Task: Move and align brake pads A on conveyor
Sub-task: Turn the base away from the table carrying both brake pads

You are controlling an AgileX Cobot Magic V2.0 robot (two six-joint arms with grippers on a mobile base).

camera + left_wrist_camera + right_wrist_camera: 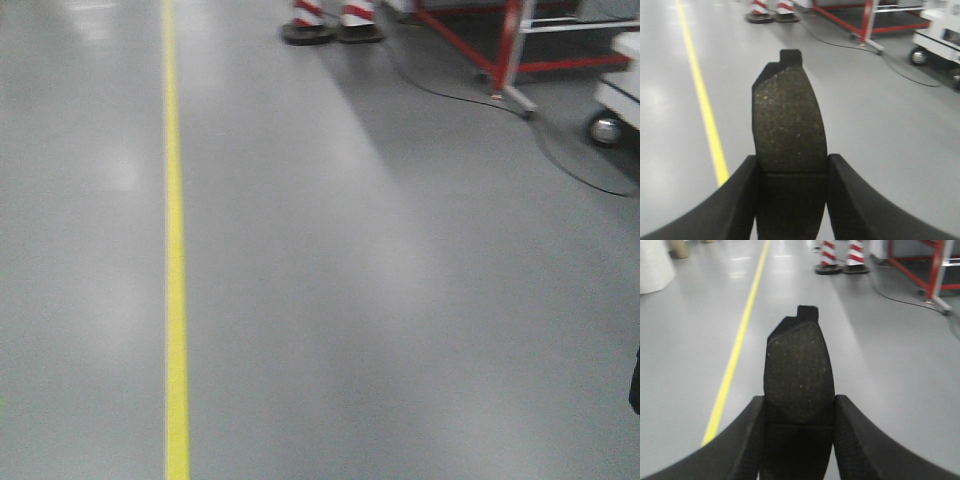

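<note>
Nearest in the left wrist view, the left gripper [792,165] has its two black fingers [740,200] closed partway against the long edges of the left brake pad [787,110], one finger on each side. The pad stands out lengthwise beyond the fingertips, with its dark speckled friction face toward the camera. A crosswise line runs over that face about level with the fingertips, and a small squared tab sits at the far end. It hangs above the grey floor [400,300], to the right of the yellow line [705,110].

The right wrist view shows the same arrangement. The right gripper [799,407] has its fingers [855,440] pressed to both edges of the right brake pad [799,360]. This pad also points away from the camera, tab outermost, to the right of the yellow line.

Farther out, the yellow line runs straight down the glossy floor. Beyond the pads and right of the line, a black cable [450,95] snakes across the floor. Two red-and-white striped cones [330,20] stand side by side on black bases. Farther right of the line is a red metal frame [510,45], and farthest from the line is a white cart [940,30] on a castor wheel.
</note>
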